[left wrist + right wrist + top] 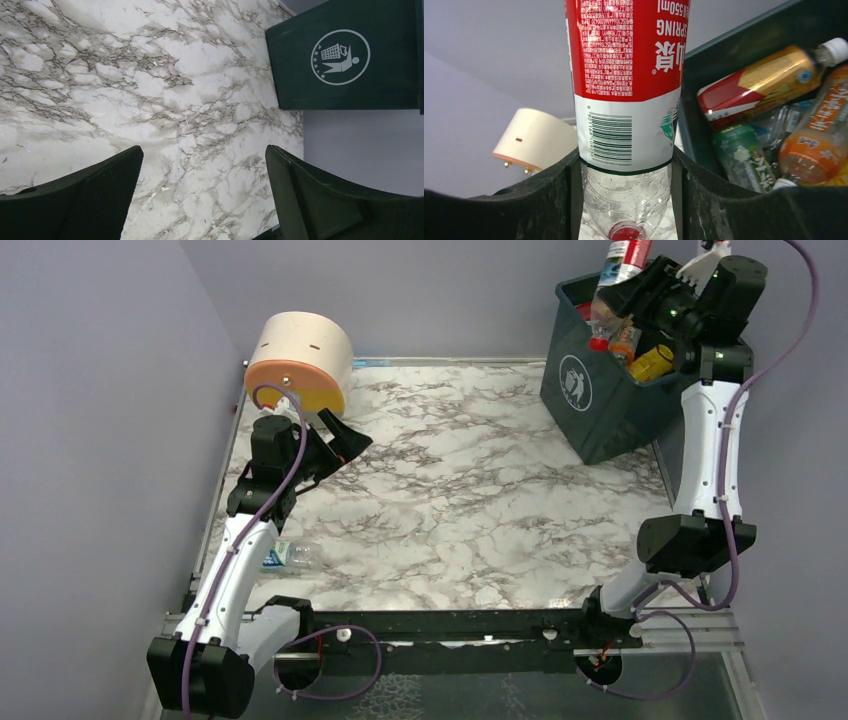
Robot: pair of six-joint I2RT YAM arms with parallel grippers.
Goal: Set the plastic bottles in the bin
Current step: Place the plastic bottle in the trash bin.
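The red-labelled clear bottle (626, 75) is up in the air at the far right corner of the table, clamped across its waist by the right gripper (625, 165), whose two black fingers press on either side just below the label. Its long axis runs steeply up and down. The red cap (624, 233) is at the low end and the base is high, leaning a little in the overhead view. What matters is where that cap sits against the dark green bin (610, 410). From the right wrist, the open mouth, with its pile of orange, gold and green bottles (764, 80), lies off to one side of the held bottle. A sliver of marble table (470, 500) shows beneath the cap. From above, the low end looks to overlap the rim. I would guess it hangs right at the edge nearest the middle of the table, and should go a touch further over the pile before it is let go. One more clear bottle (292, 557) lies on its side near the front left, beside the left arm. The left gripper (204, 150) is spread wide and empty over the marble, facing the bin.
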